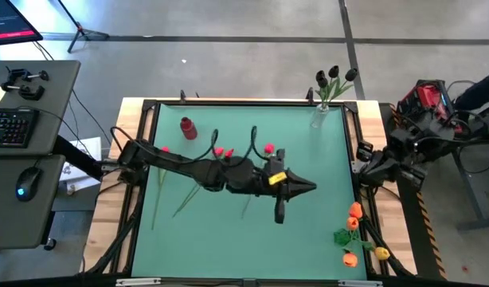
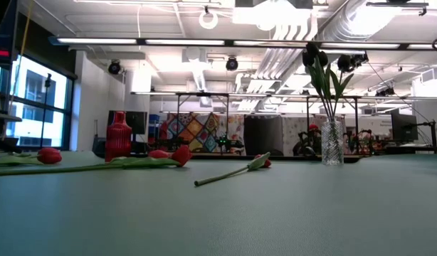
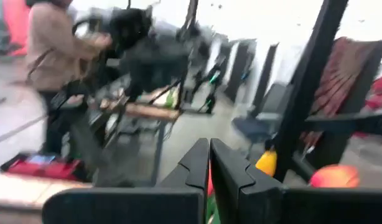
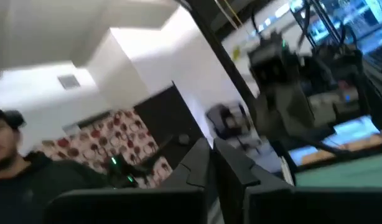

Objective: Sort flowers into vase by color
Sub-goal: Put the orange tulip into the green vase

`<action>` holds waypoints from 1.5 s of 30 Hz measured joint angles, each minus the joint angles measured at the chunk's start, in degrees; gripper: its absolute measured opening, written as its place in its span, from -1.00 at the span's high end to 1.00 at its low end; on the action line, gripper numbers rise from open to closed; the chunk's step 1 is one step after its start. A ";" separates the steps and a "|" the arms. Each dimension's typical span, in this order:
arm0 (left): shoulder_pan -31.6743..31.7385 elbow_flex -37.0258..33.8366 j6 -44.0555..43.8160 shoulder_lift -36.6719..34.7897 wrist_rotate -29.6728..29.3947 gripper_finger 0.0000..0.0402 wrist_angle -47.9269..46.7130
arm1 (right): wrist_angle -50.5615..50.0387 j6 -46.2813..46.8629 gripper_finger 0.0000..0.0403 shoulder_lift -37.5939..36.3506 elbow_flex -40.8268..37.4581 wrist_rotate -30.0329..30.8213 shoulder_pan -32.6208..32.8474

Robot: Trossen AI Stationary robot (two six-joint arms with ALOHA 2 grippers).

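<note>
Left arm reaches across the green mat (image 1: 332,167), left gripper (image 1: 308,187) near the mat's centre, slightly toward 4 o'clock, tip pointing to 3 o'clock. In the left wrist view its two fingers (image 3: 197,165) press together with nothing between them, so it is closed and empty. Right arm sits folded off the table edge at 3 o'clock; right gripper (image 4: 211,158) also has its fingers together, nothing held, looking into the room where a person (image 4: 17,168) shows.

Flowers: near-black tulips (image 1: 334,77) already stand in the clear vase (image 1: 321,115) at the 1 o'clock corner. Red tulips (image 1: 223,151) lie loose on the mat around 10 to 11 o'clock of the left gripper, one more red head (image 1: 269,148) just beside the forearm, stems trailing toward 7 o'clock. Red vase (image 1: 187,127) stands at 11 o'clock, apparently empty, though the low view is too distant to be sure. Orange tulips (image 1: 354,215) are heaped at the 5 o'clock corner.

Step, as I judge it: dark colour sorted, reds and oranges not yet done, both arms between picks. The next move calls for opening the left fingers, lowering onto one red stem on the mat, pinching it along the stem rather than the head, then carrying it stem-down into the red vase's narrow mouth. Stems lie close and partly under the arm, so picking just one needs care
</note>
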 joint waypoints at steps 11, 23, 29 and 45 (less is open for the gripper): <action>-1.79 3.29 5.30 -0.07 6.95 1.00 -2.37 | -17.60 0.10 1.00 8.92 11.94 0.72 -0.02; -0.91 3.51 1.34 -0.14 0.91 1.00 -16.68 | -34.72 -8.61 1.00 33.71 37.71 -15.50 0.02; 0.01 3.48 -3.88 -0.11 -2.00 1.00 -28.18 | -45.40 -1.75 1.00 47.62 53.97 -21.80 0.02; -2.43 3.45 -6.02 -0.11 -2.18 1.00 -34.23 | -71.78 1.13 1.00 72.20 81.17 -26.15 0.02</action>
